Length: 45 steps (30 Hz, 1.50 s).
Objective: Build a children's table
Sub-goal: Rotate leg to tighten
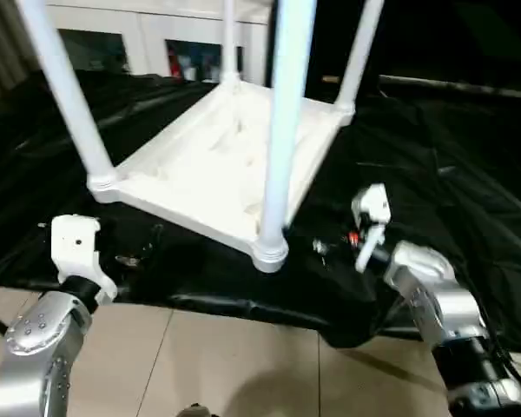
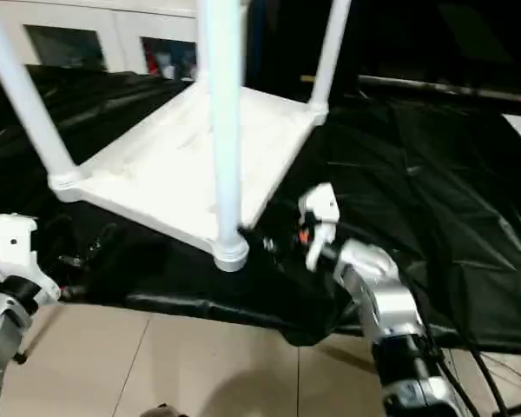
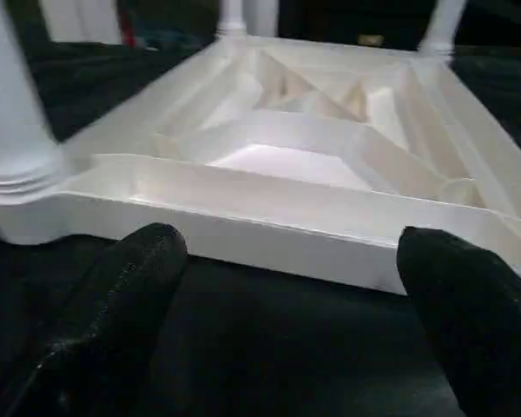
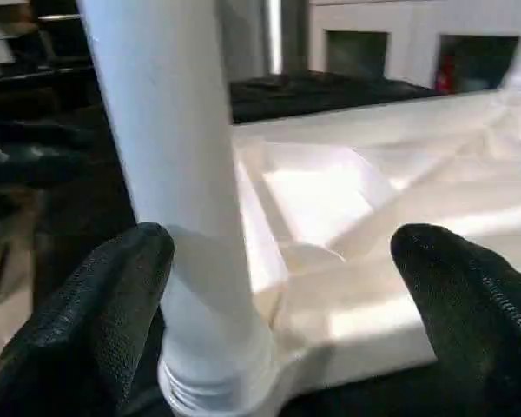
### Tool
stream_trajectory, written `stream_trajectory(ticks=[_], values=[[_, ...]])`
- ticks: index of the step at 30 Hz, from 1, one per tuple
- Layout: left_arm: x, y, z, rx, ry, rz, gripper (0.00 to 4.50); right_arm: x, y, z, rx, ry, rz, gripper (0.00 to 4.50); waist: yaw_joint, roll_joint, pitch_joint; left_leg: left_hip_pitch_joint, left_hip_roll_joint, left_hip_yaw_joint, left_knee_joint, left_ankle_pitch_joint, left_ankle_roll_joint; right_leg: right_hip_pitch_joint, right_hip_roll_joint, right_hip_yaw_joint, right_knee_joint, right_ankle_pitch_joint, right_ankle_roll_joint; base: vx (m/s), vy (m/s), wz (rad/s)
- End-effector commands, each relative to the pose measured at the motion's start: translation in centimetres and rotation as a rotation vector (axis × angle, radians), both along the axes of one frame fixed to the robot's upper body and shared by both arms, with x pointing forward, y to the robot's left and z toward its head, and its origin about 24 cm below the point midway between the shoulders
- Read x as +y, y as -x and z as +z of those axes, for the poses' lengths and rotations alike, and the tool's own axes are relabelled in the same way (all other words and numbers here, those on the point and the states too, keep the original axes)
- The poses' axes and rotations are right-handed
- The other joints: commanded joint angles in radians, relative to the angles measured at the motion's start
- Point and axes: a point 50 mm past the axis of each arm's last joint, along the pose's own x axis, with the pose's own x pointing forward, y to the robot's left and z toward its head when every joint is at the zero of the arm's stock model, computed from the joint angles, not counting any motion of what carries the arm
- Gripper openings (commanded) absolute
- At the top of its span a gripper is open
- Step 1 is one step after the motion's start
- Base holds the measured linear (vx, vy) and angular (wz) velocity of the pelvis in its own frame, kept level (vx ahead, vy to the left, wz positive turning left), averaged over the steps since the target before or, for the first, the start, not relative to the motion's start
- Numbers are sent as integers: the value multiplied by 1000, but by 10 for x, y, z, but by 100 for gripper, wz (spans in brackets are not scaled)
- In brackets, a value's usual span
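Note:
The children's table stands upside down on the black cloth: its white tabletop (image 1: 200, 174) lies ribbed side up (image 3: 286, 165) with four white legs upright in the corner sockets. The nearest leg (image 1: 282, 130) rises from the front corner socket (image 1: 270, 252). Other legs stand at the left (image 1: 65, 95), far right (image 1: 360, 52) and back (image 1: 229, 39). My left gripper (image 3: 291, 278) is open, just short of the tabletop's near edge, with nothing between its fingers (image 3: 130, 295). My right gripper (image 4: 282, 295) is open at the front corner, the nearest leg (image 4: 174, 174) close beside one finger (image 4: 113, 304).
The black-draped work table (image 1: 451, 156) ends at a front edge close to my arms, with tiled floor (image 1: 243, 365) below. White cabinets (image 1: 139, 35) line the back. The cloth lies wrinkled to the right of the tabletop.

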Motion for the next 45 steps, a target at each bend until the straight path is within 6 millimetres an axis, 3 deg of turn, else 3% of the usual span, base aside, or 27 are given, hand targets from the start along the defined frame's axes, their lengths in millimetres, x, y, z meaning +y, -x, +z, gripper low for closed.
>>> stream_trajectory(ticks=[1,4,6,7,9,12,13,14,18,24,26,29,33,40,45], values=[[-2,-1,-3,8,-4,-9,446,11,-3,-2,4,11,45,450,2,7,-57,4,67,-28,-79,-138,51,40,-96,57,-66,-139,-199,0,0,0],[-3,-4,-2,3,-12,-10,446,34,-13,2,-45,44,68,450,-6,-1,-56,2,69,-27,-80,-144,49,39,-99,56,-66,-158,-214,0,0,0],[-4,-5,-1,0,-18,-10,446,50,-19,4,-77,89,78,450,-6,1,-55,3,68,-27,-80,-145,46,39,-99,57,-67,-174,-211,0,0,0],[-4,-5,-1,-1,-20,-10,446,54,-20,5,-84,105,79,450,-11,-4,-51,1,69,-28,-83,-162,39,38,-101,56,-68,-210,-213,0,0,0],[-4,-4,0,-4,-23,-7,446,59,-27,5,-102,136,28,450,-9,2,-49,14,72,-27,-84,-194,20,28,-102,59,-75,-257,-202,0,0,0],[-5,-1,-1,-1,-30,-6,446,67,-24,4,-115,123,85,450,0,-3,-52,17,74,-25,-85,-190,16,28,-97,60,-67,-202,-198,0,0,0],[-5,-1,-1,-1,-30,-6,446,67,-24,4,-116,122,88,450,2,0,-53,17,74,-25,-85,-188,15,27,-96,60,-66,-189,-198,0,0,0],[-4,0,-2,1,-30,-6,446,69,-23,3,-110,113,97,450,6,-8,-55,16,75,-24,-87,-175,16,31,-95,58,-63,-155,-198,0,0,0],[-3,2,-4,6,-29,1,446,74,-20,3,-119,78,149,450,7,-9,-59,14,76,-25,-86,-147,19,35,-96,57,-51,-60,-212,0,0,0],[-6,0,-5,4,-30,-9,446,88,-21,9,-138,37,206,450,4,-16,-55,12,76,-26,-88,-174,24,38,-101,60,-54,-92,-223,0,0,0],[-7,0,-5,5,-36,-12,446,95,-26,6,-132,87,153,450,4,-17,-55,14,77,-26,-89,-176,17,36,-101,59,-55,-107,-224,0,0,0],[-6,1,-5,7,-42,-10,446,104,-30,2,-126,126,86,450,3,-13,-52,17,75,-25,-91,-202,-10,31,-100,60,-58,-152,-222,0,0,0],[-6,2,-6,11,-49,-12,446,120,-28,-2,-87,98,63,450,4,-10,-54,16,76,-26,-93,-210,-11,32,-99,60,-55,-129,-218,0,0,0],[-6,3,-5,7,-53,-15,446,124,-31,-3,-31,17,-20,450,7,-12,-56,16,76,-25,-94,-191,-11,34,-99,59,-48,-73,-221,0,0,0],[-7,6,-7,10,-50,-19,446,93,-44,2,-13,-98,-202,450,9,-11,-54,19,76,-23,-93,-198,-8,31,-99,61,-52,-91,-215,0,0,0]])
